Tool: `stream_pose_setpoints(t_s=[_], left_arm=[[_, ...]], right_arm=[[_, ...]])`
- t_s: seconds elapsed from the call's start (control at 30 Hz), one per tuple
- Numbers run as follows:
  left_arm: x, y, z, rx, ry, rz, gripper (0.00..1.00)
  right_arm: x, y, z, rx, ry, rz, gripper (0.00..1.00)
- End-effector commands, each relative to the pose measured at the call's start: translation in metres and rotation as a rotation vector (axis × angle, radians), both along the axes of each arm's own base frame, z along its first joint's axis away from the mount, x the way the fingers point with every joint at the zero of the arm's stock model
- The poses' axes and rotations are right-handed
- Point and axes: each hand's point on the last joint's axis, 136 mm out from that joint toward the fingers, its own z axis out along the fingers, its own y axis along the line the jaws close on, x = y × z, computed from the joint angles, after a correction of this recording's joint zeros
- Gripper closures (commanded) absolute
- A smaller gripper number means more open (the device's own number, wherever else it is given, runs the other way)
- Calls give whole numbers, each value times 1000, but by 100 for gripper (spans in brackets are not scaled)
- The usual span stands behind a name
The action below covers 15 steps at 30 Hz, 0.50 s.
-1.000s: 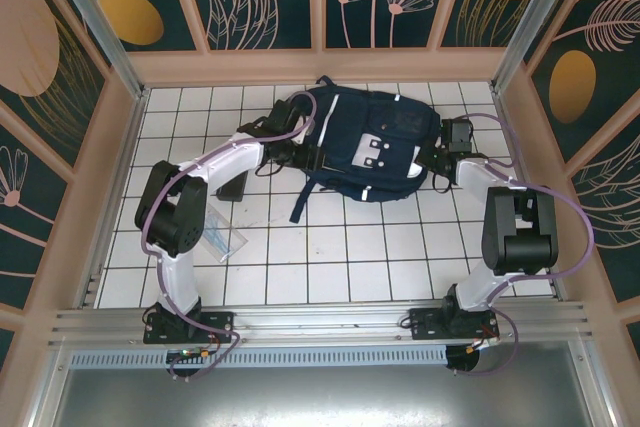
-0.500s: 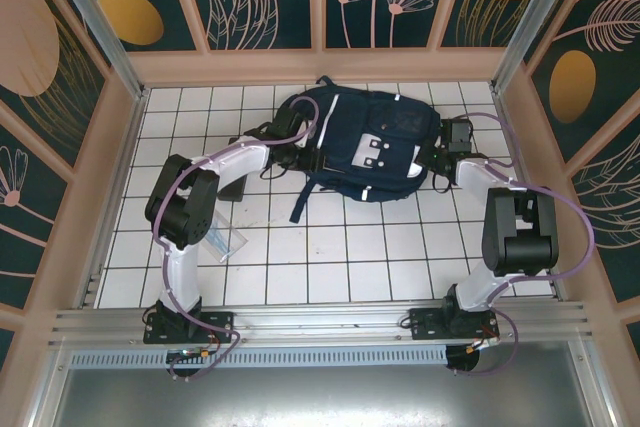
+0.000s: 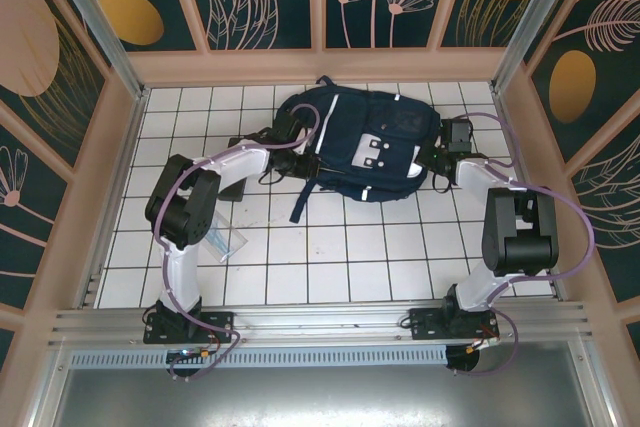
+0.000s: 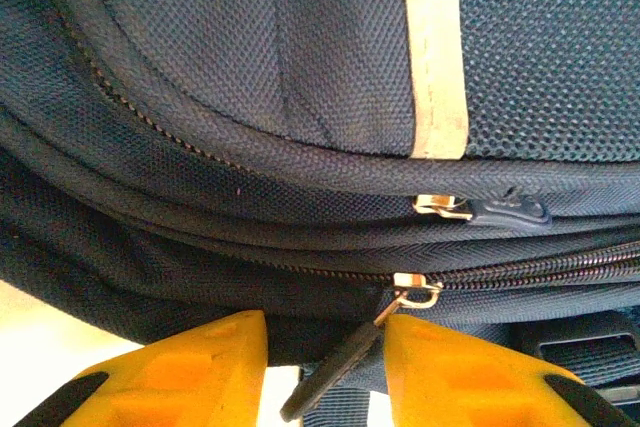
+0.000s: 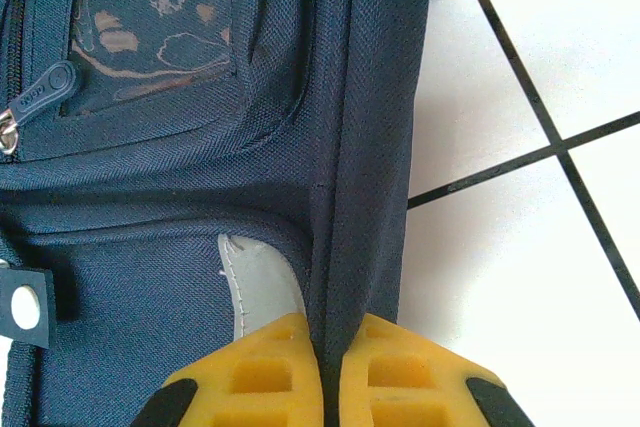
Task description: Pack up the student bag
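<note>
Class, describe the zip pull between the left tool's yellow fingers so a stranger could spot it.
Find the large dark navy fabric backpack on the white tiled table; two zips run along its side facing the left tool. The dark pull dangles from the lower zip's gold slider; the upper pull lies flat.

The student bag (image 3: 370, 142) lies far-centre on the counter (image 3: 340, 257), left tool (image 3: 303, 158) at its left side, right tool (image 3: 432, 161) at its right edge. A packet (image 3: 225, 240) lies nearer, left.
</note>
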Motion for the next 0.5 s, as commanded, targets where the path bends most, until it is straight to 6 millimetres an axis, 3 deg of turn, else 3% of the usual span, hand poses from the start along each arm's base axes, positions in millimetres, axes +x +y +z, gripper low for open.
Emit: stream_pose_setpoints(t_s=[0.0,0.23,0.4,0.47], left_arm=[[-19,17,-32,134,93,-16,63],[-23,16,-44,172,100,-37,72],[-16,16,-31,169,68,-27,97],[-11,18,-23,189,45,-18,100]], right_arm=[[7,-12,11,-50,-50,-43,100],[7,-12,11,-51,-50,-45,100],[7,-12,12,-60,-51,-43,100],[8,-14,12,-70,-49,-42,100]])
